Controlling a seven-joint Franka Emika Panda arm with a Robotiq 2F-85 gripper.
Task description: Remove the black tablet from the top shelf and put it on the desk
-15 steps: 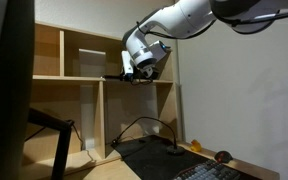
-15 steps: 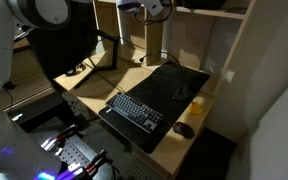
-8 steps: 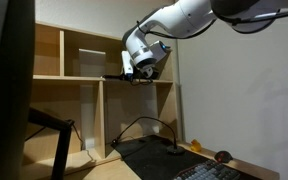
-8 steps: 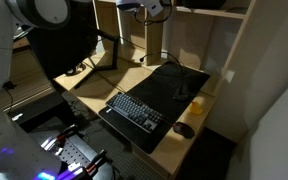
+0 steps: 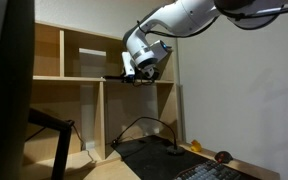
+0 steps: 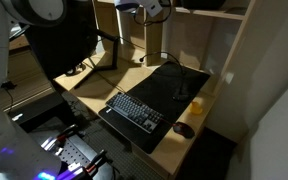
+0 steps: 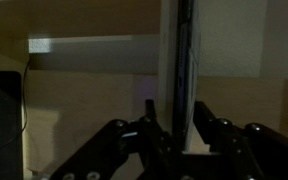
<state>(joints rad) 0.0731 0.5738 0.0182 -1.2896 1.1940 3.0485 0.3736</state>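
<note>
The black tablet (image 5: 122, 78) shows as a thin dark sliver lying on the top shelf (image 5: 84, 62) of the pale wooden unit. My gripper (image 5: 137, 73) is at the tablet's outer edge. In the wrist view the tablet (image 7: 185, 60) stands edge-on between my two fingers (image 7: 177, 125), which are opening around it. In an exterior view my gripper (image 6: 150, 8) sits at the top edge of the picture, above the desk (image 6: 89, 92). The far end of the tablet is hidden inside the compartment.
A black desk mat (image 6: 169, 85) with a keyboard (image 6: 134, 110) lies on the desk below the shelf. A mouse (image 6: 184, 130) and a small yellow object (image 6: 197, 103) lie beside it. A dark monitor (image 6: 69, 45) and cables stand near the shelf's lower compartments.
</note>
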